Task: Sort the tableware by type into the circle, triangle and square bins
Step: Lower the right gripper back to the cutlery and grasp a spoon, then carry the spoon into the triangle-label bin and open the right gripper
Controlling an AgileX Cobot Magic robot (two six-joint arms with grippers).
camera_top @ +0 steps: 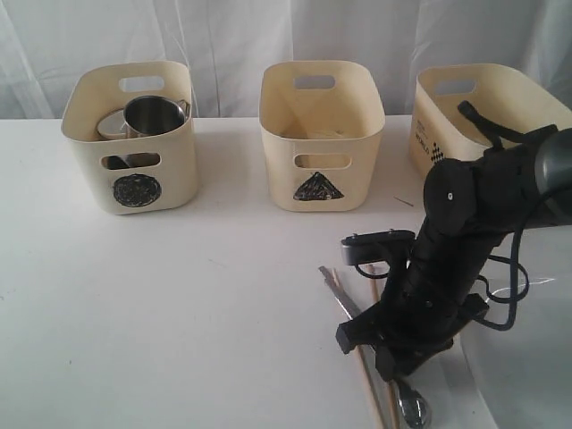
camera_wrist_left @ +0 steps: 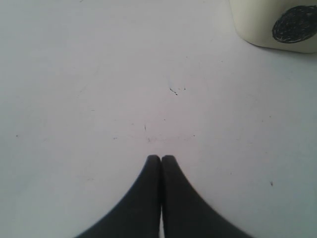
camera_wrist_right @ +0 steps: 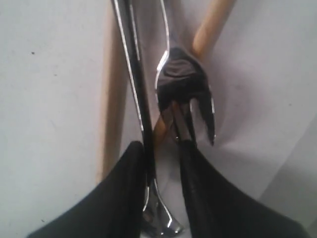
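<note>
The circle bin [camera_top: 85, 152] at back left holds a steel mug [camera_top: 152, 114] and another steel vessel [camera_top: 112, 125]. The triangle bin [camera_top: 357, 143] stands mid-back and the square bin [camera_top: 429, 143] at back right. My right gripper [camera_top: 380, 353] [camera_wrist_right: 162, 148] is down on the cutlery at front right, part open over the spoon [camera_wrist_right: 136, 74] where its neck widens. The spoon's bowl [camera_top: 414, 411] shows under the gripper. The fork [camera_wrist_right: 182, 82] lies just ahead with its tines toward the fingers, across the wooden chopsticks [camera_wrist_right: 111, 99] [camera_top: 366, 393]. My left gripper [camera_wrist_left: 161, 157] is shut and empty over bare table.
The circle bin's marked corner [camera_wrist_left: 267, 25] shows ahead of the left gripper. An edge on the table runs close beside the right gripper. The right arm's cable [camera_top: 514, 295] loops over that edge.
</note>
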